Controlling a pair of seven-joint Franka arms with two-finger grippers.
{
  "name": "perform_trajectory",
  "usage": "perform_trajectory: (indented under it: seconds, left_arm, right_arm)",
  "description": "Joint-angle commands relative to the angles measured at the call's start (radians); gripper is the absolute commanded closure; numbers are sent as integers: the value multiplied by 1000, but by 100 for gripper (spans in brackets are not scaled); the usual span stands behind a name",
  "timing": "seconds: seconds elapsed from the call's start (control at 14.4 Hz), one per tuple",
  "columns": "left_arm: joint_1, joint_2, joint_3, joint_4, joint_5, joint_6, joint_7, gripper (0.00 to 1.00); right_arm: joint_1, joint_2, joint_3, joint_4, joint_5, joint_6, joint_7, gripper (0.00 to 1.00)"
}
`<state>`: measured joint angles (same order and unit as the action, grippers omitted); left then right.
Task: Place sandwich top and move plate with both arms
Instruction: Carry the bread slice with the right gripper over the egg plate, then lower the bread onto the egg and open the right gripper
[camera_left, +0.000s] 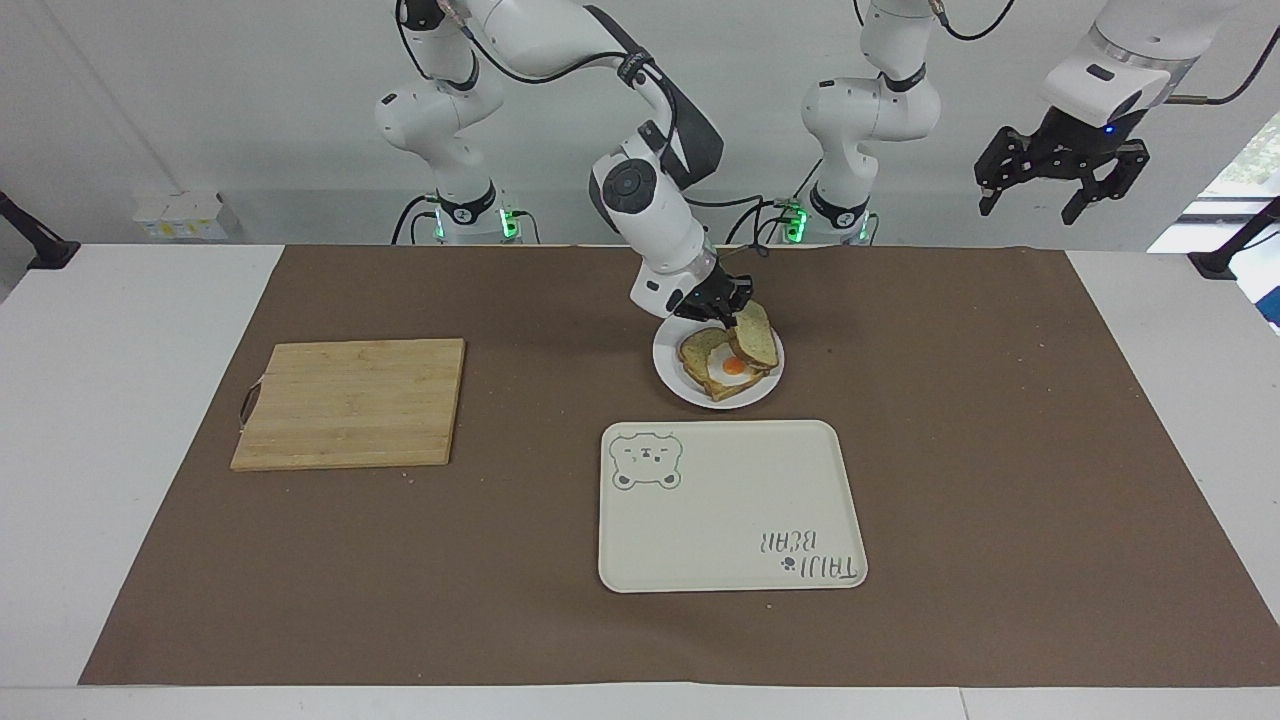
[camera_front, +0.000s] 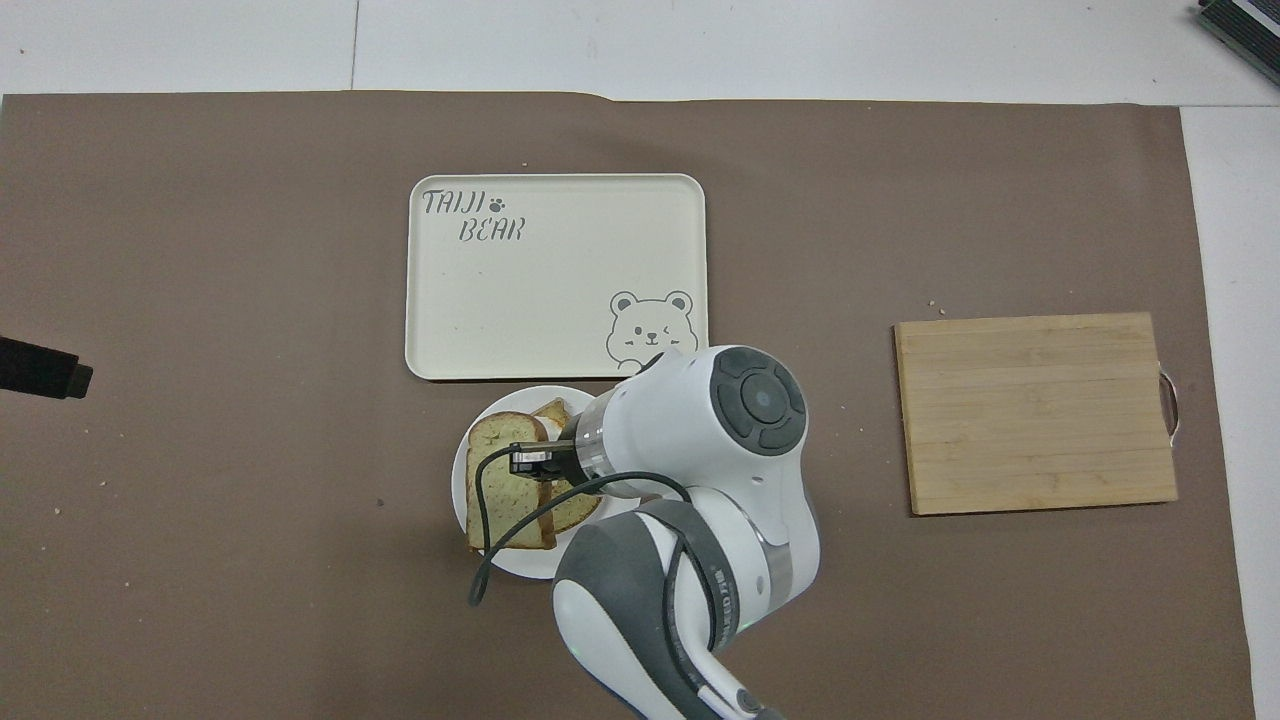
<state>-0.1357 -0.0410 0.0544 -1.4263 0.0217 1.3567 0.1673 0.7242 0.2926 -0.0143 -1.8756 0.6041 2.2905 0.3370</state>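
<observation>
The sandwich top (camera_left: 756, 336) (camera_front: 505, 480), a pale slice with a brown crust, hangs tilted in my right gripper (camera_left: 733, 306) (camera_front: 530, 465), which is shut on it. It is over the small white plate (camera_left: 670, 372) (camera_front: 462, 497), on the side toward the left arm's end. On the plate lies a toast slice with a fried egg (camera_left: 733, 366); the overhead view hides most of the egg under the held slice. My left gripper (camera_left: 1058, 175) waits open, raised high off the left arm's end of the table.
A cream tray with a bear drawing (camera_left: 730, 505) (camera_front: 555, 275) lies beside the plate, farther from the robots. A wooden cutting board (camera_left: 350, 402) (camera_front: 1035, 410) sits toward the right arm's end. A brown mat (camera_left: 1000, 450) covers the table.
</observation>
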Motion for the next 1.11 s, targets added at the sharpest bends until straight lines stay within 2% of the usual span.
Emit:
perform_trajectory:
  seconds: [0.0, 0.35, 1.04]
  left_arm:
    - [8, -2, -5, 7, 4, -13, -6, 0]
    - [8, -2, -5, 7, 6, -13, -6, 0]
    - [8, -2, -5, 7, 4, -13, -6, 0]
  right_arm:
    - [-26, 17, -3, -5, 23, 12, -55, 100]
    - [-92, 31, -3, 1, 23, 14, -115, 100]
    - [-62, 31, -3, -33, 23, 38, -99, 100]
